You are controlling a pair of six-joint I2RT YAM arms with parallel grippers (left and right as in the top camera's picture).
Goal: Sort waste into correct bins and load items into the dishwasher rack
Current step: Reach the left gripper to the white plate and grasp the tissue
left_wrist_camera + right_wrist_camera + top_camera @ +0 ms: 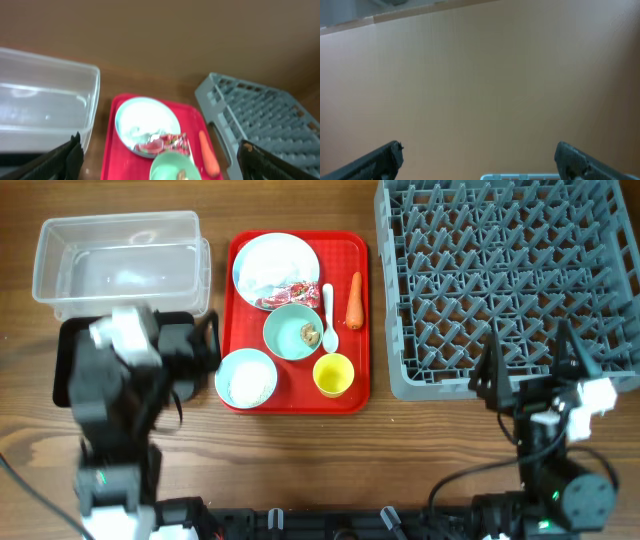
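Wrapper: the crumpled red-and-white wrapper (pixel 288 296) lies on the near edge of the pale blue plate (pixel 276 262), at the back of the red tray (pixel 355 395).
Tissue: something white lies on the plate, but it is too washed out to tell from the plate itself.
Food scrap: the small brown scrap (pixel 309 332) sits inside the mint-green bowl (pixel 285 340); the left wrist view cuts this bowl off at its lower edge.
Rice: the pale blue bowl (pixel 245 377) at the tray's front left holds a white mass; single grains cannot be made out.
Carrot: the carrot (pixel 354 300) lies lengthwise on the tray's right side, just beside the white spoon (pixel 328 308).
Cup: the yellow cup (pixel 333 374) stands upright at the tray's front right.
Bins: the clear tub (pixel 120 255) sits left of the tray. The black tub (pixel 63 345) in front of it is mostly hidden under the left arm.
Rack: the grey dishwasher rack (pixel 510 275) is right of the tray, its far and right sides cut off; the right wrist view catches only a sliver.
Left gripper: the left gripper (pixel 161 145) has its fingers spread wide, grasping nothing, above the black tub and facing the tray.
Right gripper: the right gripper (pixel 479 147) is spread wide and empty by the rack's front edge, looking at bare wall.
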